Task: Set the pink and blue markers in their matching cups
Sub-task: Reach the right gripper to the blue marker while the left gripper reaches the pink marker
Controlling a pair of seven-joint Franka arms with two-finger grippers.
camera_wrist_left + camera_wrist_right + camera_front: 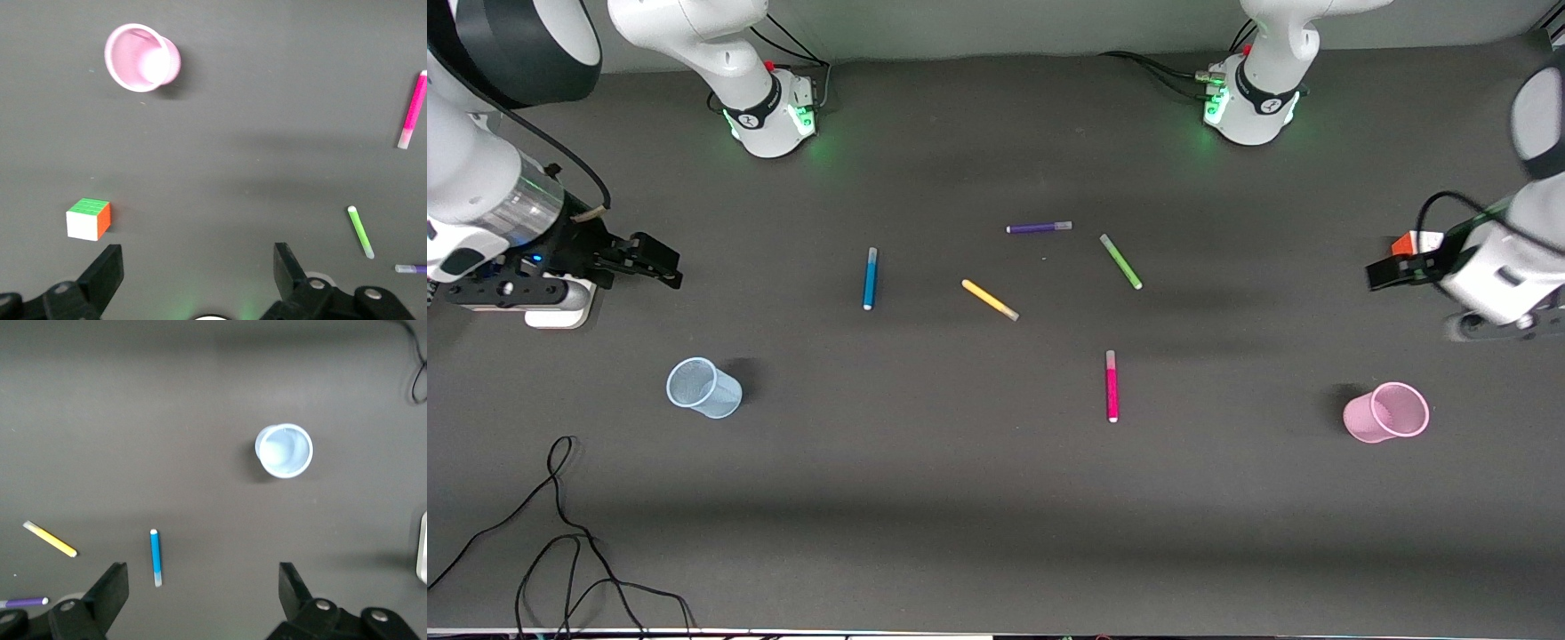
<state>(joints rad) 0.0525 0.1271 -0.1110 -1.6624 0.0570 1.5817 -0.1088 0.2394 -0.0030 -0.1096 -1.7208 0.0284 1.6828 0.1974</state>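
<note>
While both markers lie untouched, left hand and right hand hover open, empty; next, descend onto pink marker.

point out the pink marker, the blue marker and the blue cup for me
pink marker (1112, 388), front view, middle of barrel
blue marker (870, 279), front view, middle of barrel
blue cup (692, 383), front view, rim

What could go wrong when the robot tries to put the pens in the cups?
The blue cup and pink cup look light and stand loose, so a pen dropped off-centre could tip them. The blue pen and pink pen lie flat and thin, so open end effectors, left and right, might slip. The purple pen could be grabbed by mistake.
</note>
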